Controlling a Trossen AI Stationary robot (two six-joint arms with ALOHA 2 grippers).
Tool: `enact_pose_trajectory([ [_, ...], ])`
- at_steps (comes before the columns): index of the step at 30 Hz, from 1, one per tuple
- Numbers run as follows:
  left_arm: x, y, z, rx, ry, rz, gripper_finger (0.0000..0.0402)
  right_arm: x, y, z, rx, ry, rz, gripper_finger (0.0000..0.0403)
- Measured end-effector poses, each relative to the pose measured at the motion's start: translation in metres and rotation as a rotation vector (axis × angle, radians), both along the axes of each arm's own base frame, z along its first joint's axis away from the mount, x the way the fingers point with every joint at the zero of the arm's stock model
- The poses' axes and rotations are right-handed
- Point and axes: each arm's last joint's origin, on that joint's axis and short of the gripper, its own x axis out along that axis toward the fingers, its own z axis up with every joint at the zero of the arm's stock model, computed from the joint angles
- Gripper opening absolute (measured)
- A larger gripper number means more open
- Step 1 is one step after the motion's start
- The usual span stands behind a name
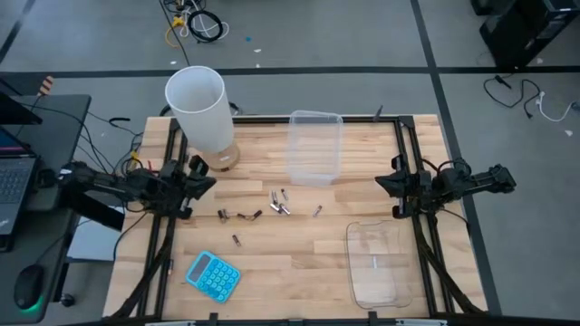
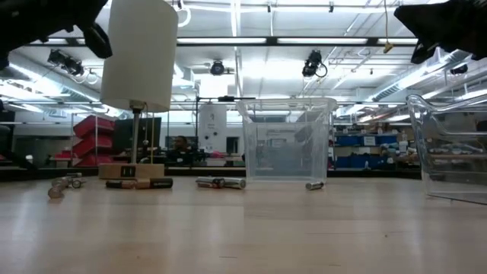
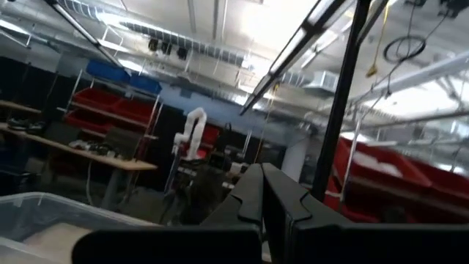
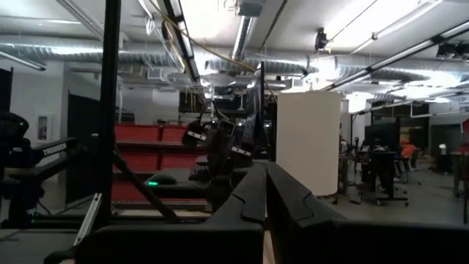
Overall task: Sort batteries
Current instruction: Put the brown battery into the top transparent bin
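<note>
Several small batteries (image 1: 281,201) lie loose on their sides on the wooden table's middle. Some are silvery, some dark, and one lies apart (image 1: 236,241) nearer the front. The low view shows them as short cylinders (image 2: 221,183). My left gripper (image 1: 211,184) hangs shut above the table's left side, well clear of them. Its fingers meet in the left wrist view (image 3: 261,198). My right gripper (image 1: 380,184) hangs shut above the right side. Its fingers meet in the right wrist view (image 4: 265,192). Both point toward the table's middle, slightly upward.
A clear tub (image 1: 314,145) stands at the far middle and another (image 1: 376,263) at the near right. A lamp with a white shade (image 1: 199,104) stands far left on a wooden base. A blue calculator (image 1: 213,274) lies near the front left. The arms' dark frame rails run along both sides.
</note>
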Motion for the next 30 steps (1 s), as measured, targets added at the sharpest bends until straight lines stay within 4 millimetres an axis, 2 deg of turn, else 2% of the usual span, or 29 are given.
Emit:
enact_pose_trajectory([
  [6, 0.015, -0.003, 0.010, 0.029, 0.084, -0.004, 0.0002, -0.003, 0.000, 0.006, -0.009, -0.066, 0.017, 0.0003],
  [15, 0.039, -0.010, 0.011, 0.033, 0.209, -0.032, 0.0002, -0.012, 0.002, 0.021, -0.182, -0.257, 0.039, 0.0003],
  [25, 0.047, -0.024, 0.000, 0.005, 0.330, -0.098, 0.0002, -0.011, 0.001, 0.020, -0.181, -0.237, 0.022, 0.0003],
  [30, 0.051, -0.032, -0.007, 0.112, 0.374, -0.135, 0.0002, -0.011, 0.001, 0.020, -0.109, -0.241, 0.061, 0.0003],
])
